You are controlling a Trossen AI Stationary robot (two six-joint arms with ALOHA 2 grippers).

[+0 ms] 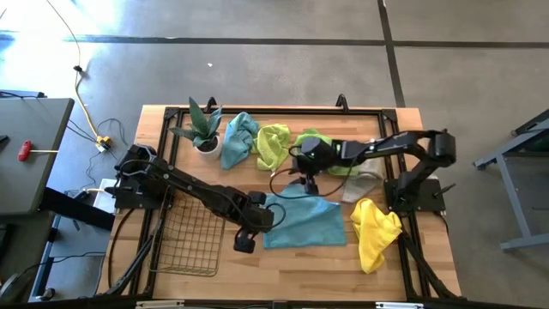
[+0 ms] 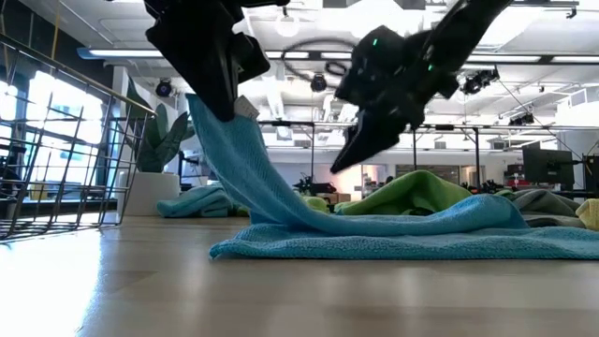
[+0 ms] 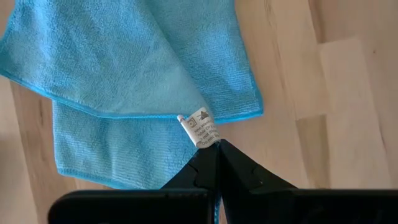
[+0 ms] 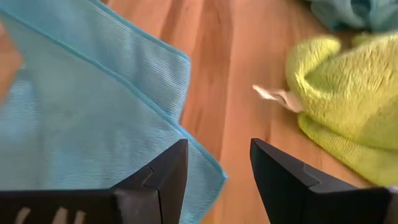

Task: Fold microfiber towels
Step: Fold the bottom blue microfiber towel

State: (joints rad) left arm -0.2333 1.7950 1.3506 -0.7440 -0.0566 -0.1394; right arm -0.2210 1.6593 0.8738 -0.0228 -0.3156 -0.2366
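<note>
A wooden desk [image 1: 292, 262] seen from above, with two dark robot arms working over a spread of microfiber towels. Folding looks to be at an early stage: none of the cloths on view lies as a neat finished fold.

The towel in hand is a teal blue towel [image 1: 302, 223], lying mostly flat near the middle of the desk toward the near edge. The left pincer [image 1: 245, 242] is closed tight on this towel's left corner, right by its small white care tag [image 3: 200, 126], and holds that corner up off the wood. In the low view the cloth rises in a slope from the desk to the pincer, while the rest lies flat. In the left wrist view part of the cloth already lies over itself in a second layer, so a first fold seems to be under way but not laid down.

The right pincer [image 4: 217, 177] hovers just above the far edge of the same towel, fingers apart and gripping nothing.

The other cloths wait unfolded. A second blue towel [image 1: 238, 137] and a lime green towel [image 1: 274, 146] lie crumpled at the far side, beside a small potted plant [image 1: 203, 129]. Another green towel [image 1: 343, 163] is bunched under the right arm, a pale grey towel [image 1: 360, 186] sits near it, and a bright yellow towel [image 1: 375, 232] is heaped at the near right. A dark wire basket [image 1: 184, 242] sits at the near left with no towels in it.
</note>
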